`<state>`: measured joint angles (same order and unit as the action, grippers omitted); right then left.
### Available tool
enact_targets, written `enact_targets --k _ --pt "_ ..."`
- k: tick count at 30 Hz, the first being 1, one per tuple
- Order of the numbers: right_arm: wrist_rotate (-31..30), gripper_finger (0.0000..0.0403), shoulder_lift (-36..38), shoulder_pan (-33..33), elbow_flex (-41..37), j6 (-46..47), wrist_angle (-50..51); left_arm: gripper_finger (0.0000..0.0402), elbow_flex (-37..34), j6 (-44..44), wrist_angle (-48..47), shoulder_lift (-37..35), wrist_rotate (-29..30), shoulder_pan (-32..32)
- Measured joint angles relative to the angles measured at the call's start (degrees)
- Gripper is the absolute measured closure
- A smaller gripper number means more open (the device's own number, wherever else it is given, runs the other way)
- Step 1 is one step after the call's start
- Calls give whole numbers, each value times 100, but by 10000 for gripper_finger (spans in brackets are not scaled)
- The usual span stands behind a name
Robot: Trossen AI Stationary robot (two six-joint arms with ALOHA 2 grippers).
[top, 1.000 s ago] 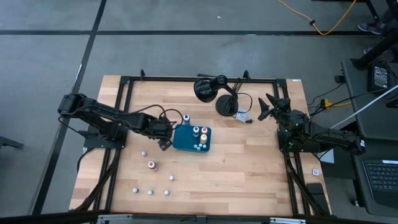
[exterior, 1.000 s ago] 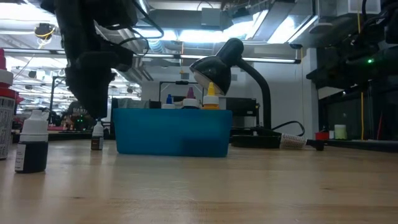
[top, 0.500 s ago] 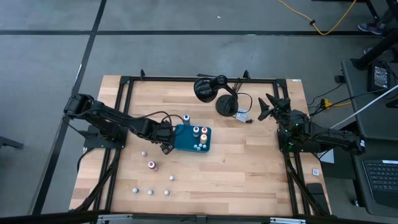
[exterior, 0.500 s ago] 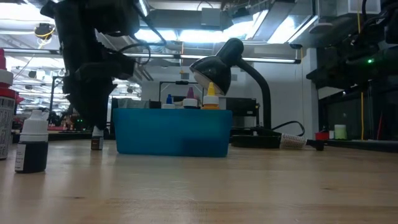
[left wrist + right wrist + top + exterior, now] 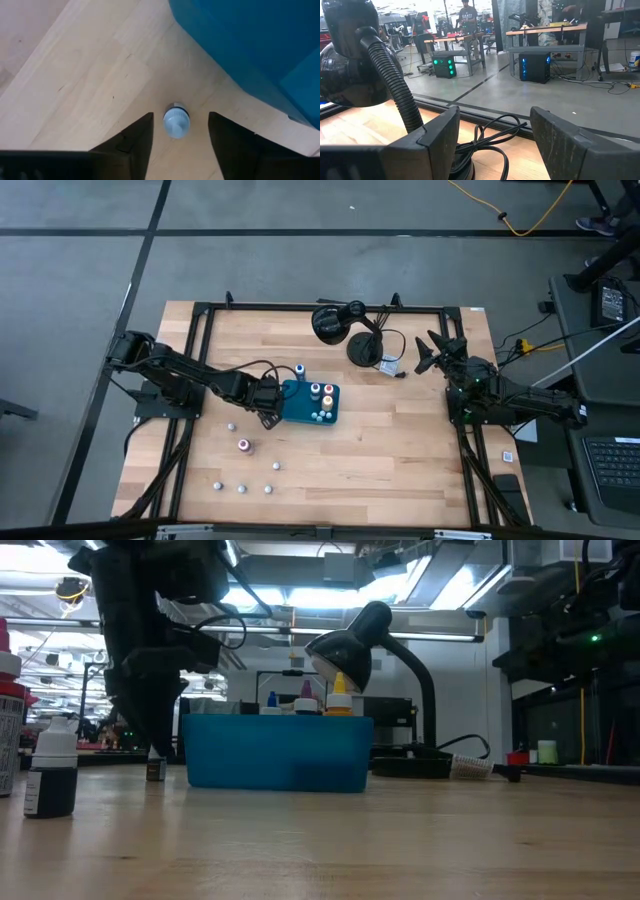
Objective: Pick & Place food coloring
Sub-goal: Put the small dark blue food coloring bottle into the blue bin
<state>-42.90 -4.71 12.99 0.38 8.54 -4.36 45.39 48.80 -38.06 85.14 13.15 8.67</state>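
Note:
The teal tray (image 5: 300,408) sits mid-table with several food coloring bottles (image 5: 320,392) standing in it. My left gripper (image 5: 268,414) is open just left of the tray, low over the table. Its fingers stand on either side of one small pale-capped bottle (image 5: 176,122) that stands upright on the wood, with a gap on each side. In the low view the gripper (image 5: 152,735) covers that bottle's cap and only its lower part (image 5: 155,771) shows. My right gripper (image 5: 428,353) waits open at the table's right edge.
More small bottles stand loose on the near left of the table (image 5: 243,446) (image 5: 241,489), and one blue-topped bottle (image 5: 299,369) stands just beyond the tray. A black desk lamp (image 5: 340,320) with its cord stands at the far middle, right in front of my right gripper (image 5: 495,112).
My left gripper has gone a little toward the tray and down over the small bottle, so that its fingers now stand around the cap. The bottle has stayed where it was.

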Motion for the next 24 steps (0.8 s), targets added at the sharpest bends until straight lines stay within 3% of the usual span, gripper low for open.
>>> enact_targets --k 13,24 --pt "0 159 0 0 0 0 -2 338 0 -7 -65 -32 67 4" --pt "0 159 0 0 0 0 -2 337 1 -53 -140 -706 -95 4"
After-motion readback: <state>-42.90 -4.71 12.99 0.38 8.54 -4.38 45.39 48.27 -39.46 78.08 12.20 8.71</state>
